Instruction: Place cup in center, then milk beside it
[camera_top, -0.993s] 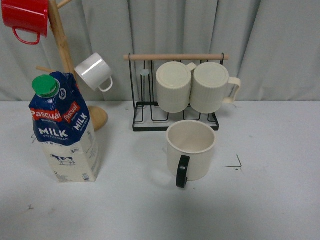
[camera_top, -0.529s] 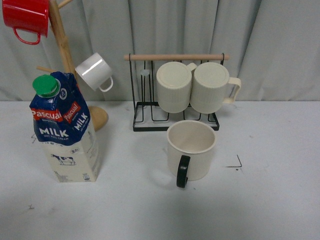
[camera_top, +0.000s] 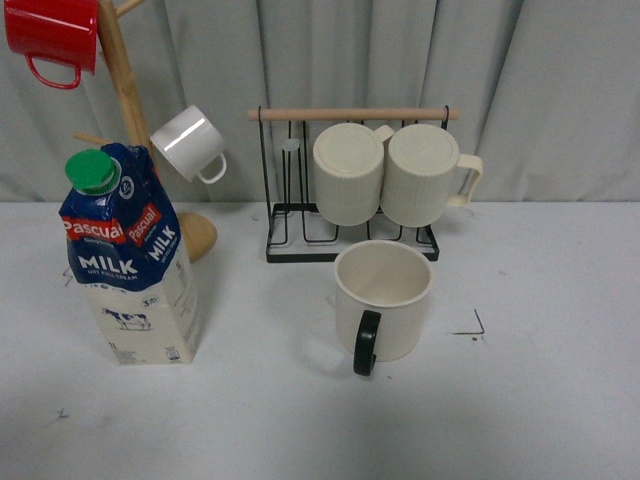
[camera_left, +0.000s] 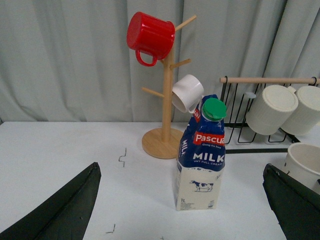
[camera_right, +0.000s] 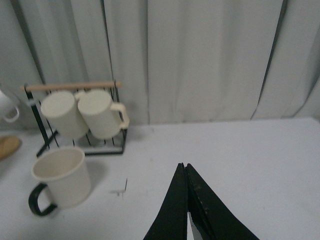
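Note:
The cup (camera_top: 383, 300), cream-white with a black loop handle turned toward me, stands upright on the table just in front of the wire rack; it also shows in the right wrist view as the cup (camera_right: 62, 176). The milk (camera_top: 128, 262), a blue-topped carton with a green cap, stands upright at the left. In the left wrist view the milk (camera_left: 201, 160) sits between and beyond the wide-apart black fingers (camera_left: 65, 207) of my open left gripper (camera_left: 182, 200). My right gripper (camera_right: 183, 167) is shut and empty, over bare table right of the cup. Neither arm shows in the front view.
A black wire rack (camera_top: 350, 235) with a wooden bar holds two ribbed cream mugs (camera_top: 348, 172) behind the cup. A wooden mug tree (camera_top: 125, 90) at the back left carries a red mug (camera_top: 50, 35) and a small white mug (camera_top: 188, 143). Grey curtain closes the back.

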